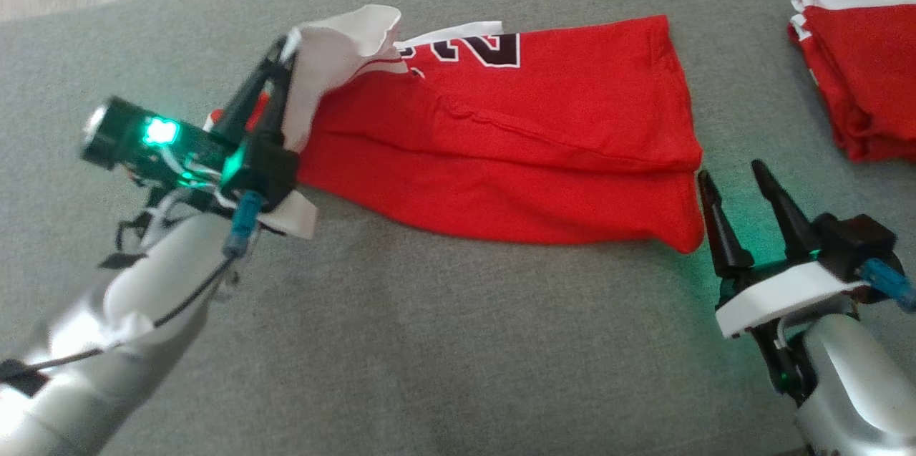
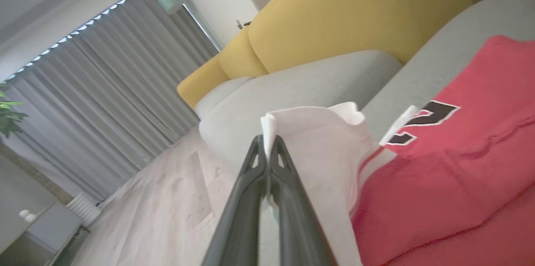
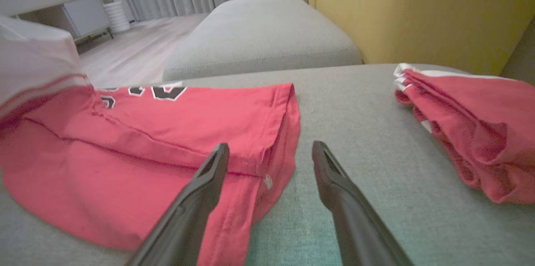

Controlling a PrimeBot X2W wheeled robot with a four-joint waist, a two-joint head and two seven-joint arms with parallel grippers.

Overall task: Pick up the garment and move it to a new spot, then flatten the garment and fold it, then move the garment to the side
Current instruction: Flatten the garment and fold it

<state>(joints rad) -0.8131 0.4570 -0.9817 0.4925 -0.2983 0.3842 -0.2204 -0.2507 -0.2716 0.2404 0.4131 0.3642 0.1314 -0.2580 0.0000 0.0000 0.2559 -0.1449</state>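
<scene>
Left jaws clench the white edge [image 1: 336,59] of the red garment [image 1: 501,155], which lies on the grey sofa seat [image 1: 429,341]. Right jaws stand released just beside its opposite end. Gripping that end too and pulling evenly should keep layers aligned. The garment looks folded lengthwise, mildly creased.

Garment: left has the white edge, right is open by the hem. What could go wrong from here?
The left gripper pinches just a thin bit of the garment at its white edge; a pull may slip it free. The right gripper is open beside the hem, holding nothing; a one-sided lift would likely undo the layers. The other red pile lies close by; a wide swing could disturb it.
</scene>
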